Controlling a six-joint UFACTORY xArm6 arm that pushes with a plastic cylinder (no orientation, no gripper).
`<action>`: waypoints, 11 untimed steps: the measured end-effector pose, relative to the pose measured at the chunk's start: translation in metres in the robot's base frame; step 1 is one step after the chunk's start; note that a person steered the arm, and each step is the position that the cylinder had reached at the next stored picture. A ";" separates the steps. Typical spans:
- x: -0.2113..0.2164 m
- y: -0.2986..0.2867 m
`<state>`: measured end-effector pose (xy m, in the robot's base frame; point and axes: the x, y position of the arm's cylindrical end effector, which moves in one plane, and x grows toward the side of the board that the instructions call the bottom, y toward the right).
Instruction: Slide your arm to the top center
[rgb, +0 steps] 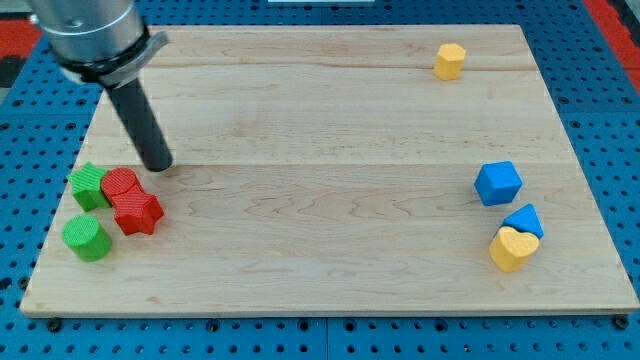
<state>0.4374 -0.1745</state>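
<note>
My tip (158, 166) rests on the desk (330, 160) at the view's left, roughly at mid-height of the board. The dark rod rises from it, leaning up and toward the view's left into a grey cylindrical mount (85, 35) at the top left corner. No jaws are fitted to this arm, so their state cannot be told; the rod ends plainly.

Nearest blocks: a cluster of four sits just below the tip, toward the view's lower left. The red cylinder (120, 184) lies just beneath the tip, close but apparently not touching. The green block (90, 186), shape unclear, touches the red cylinder on its left. The red star (137, 211) sits directly below the red cylinder, in contact with it. The green cylinder (87, 238) lies lower left of the star, just beside it.

Far side: the yellow hexagon (450, 61) stands alone near the top edge, right of centre, well apart from the tip. At the view's right, the blue cube (498, 183) sits near the right edge. Below it, the blue triangle (524, 219) and the yellow heart (513, 248) touch one another, the heart lower and partly overlapping the triangle.

The desk is pale wood, lying on a blue perforated base (600, 100).
</note>
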 end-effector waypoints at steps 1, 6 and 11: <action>-0.035 0.039; -0.082 0.051; -0.100 0.064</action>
<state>0.3377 -0.1102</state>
